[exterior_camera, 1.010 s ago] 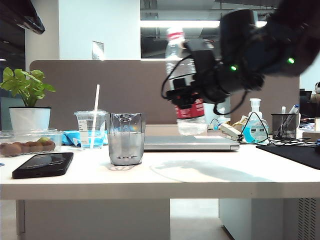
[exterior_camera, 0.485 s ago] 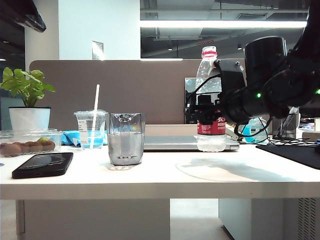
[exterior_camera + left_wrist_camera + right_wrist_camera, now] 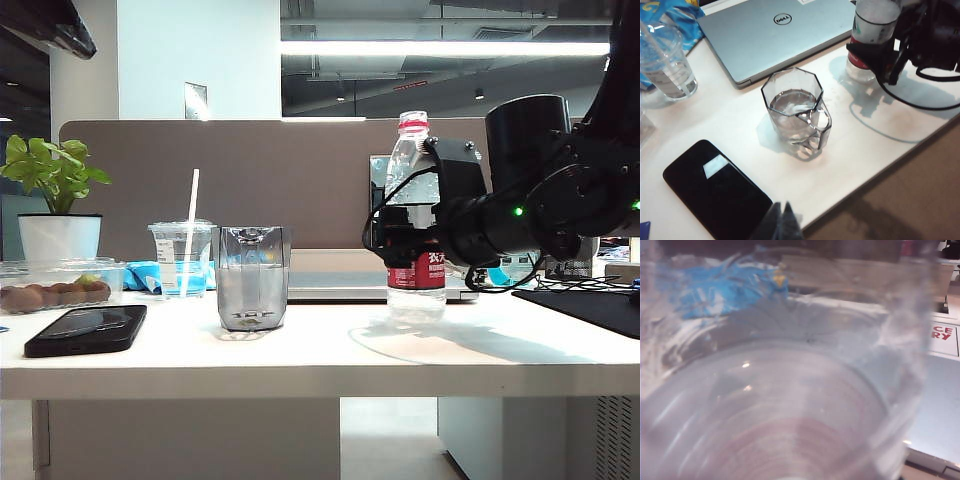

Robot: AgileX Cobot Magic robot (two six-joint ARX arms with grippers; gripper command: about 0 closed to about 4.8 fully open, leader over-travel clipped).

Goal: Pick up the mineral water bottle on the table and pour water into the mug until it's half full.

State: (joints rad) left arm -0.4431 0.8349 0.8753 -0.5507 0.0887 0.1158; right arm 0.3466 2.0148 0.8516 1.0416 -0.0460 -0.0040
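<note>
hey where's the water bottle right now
In the exterior view the mineral water bottle stands upright on the table, right of the mug, in front of the laptop, with the right tool around its label.

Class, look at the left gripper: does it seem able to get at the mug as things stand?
Probably yes. The left gripper hangs above the table edge near the mug, with only bare table between; the phone lies off to one side.

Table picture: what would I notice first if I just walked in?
Probably the big black right gripper around the mineral water bottle, which stands upright on the white table in front of a silver laptop. Left of it sits the glass mug holding water, beside a black phone.
</note>
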